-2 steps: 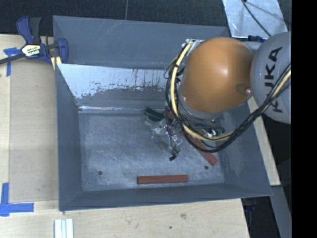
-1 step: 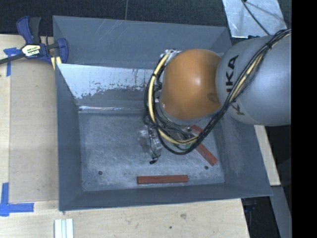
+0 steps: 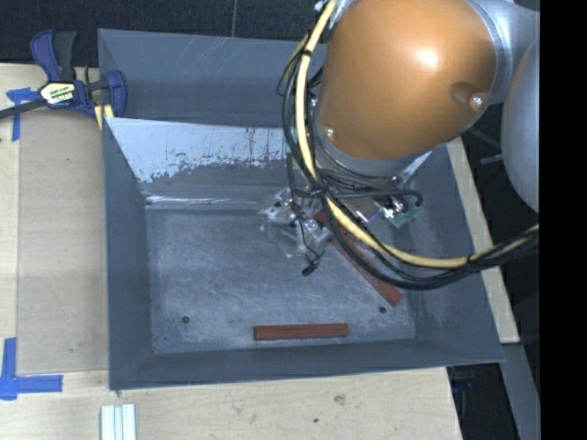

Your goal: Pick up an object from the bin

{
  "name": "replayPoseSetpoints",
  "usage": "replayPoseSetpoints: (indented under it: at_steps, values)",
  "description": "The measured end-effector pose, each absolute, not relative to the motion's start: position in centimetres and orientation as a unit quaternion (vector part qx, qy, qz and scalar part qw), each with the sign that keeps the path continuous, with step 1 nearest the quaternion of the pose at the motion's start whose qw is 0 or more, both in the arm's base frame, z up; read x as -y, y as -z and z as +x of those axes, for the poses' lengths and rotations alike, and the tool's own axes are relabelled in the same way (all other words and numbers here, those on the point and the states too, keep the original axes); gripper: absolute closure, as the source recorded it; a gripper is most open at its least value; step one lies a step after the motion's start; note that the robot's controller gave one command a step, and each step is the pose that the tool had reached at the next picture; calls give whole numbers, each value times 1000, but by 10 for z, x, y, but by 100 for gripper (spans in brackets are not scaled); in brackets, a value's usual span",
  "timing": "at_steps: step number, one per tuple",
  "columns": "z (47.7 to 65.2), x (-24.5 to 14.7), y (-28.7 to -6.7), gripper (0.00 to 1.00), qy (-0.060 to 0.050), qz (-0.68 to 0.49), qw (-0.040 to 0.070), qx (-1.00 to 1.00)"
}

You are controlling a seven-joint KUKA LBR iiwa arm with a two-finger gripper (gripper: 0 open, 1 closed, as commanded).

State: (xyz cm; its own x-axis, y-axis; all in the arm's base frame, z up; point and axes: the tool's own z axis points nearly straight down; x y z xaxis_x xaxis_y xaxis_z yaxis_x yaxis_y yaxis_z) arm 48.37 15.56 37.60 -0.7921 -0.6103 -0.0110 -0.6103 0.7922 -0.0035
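Grey metal bin [image 3: 124,273]: sheet-metal tray with four sloping walls and a flat floor. The floor is dull, speckled and scuffed, and the far wall carries a band of dark scratches under a paler, shinier strip. Contents, item one: reddish-brown flat bar [image 3: 301,331], straight, long, narrow and matte. It lies flat on the floor close to the near wall and parallel to it, with bare floor on both sides and at both ends. Item two: second reddish-brown strip [image 3: 383,288], of similar colour, lying on a slant in the right part of the floor. Only its lower end is exposed near the right wall; the rest runs beneath the cables [image 3: 417,264]. Robot parts: a glossy orange domed cover [image 3: 404,62] over the bin's far right corner, with yellow and black cables looped around it and sagging low over the right side. Gripper [image 3: 298,225]: small, metallic and tangled-looking, low over the floor's middle towards the far wall, just left of the slanted strip's hidden upper part and well apart from the flat bar. Whether the claw is spread or pressed together cannot be told. The left half of the floor is open room.
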Motion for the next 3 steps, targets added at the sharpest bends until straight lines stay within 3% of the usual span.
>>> replayPoseSetpoints:
  at_steps: [1, 2, 3]
  values:
    - [504, -141, -329, 100, 0, -362, 0, -932]
    - [509, -150, -203, 100, -1, -338, -2, -941]
    - [569, -132, -97, 100, -1, -548, 1, -836]
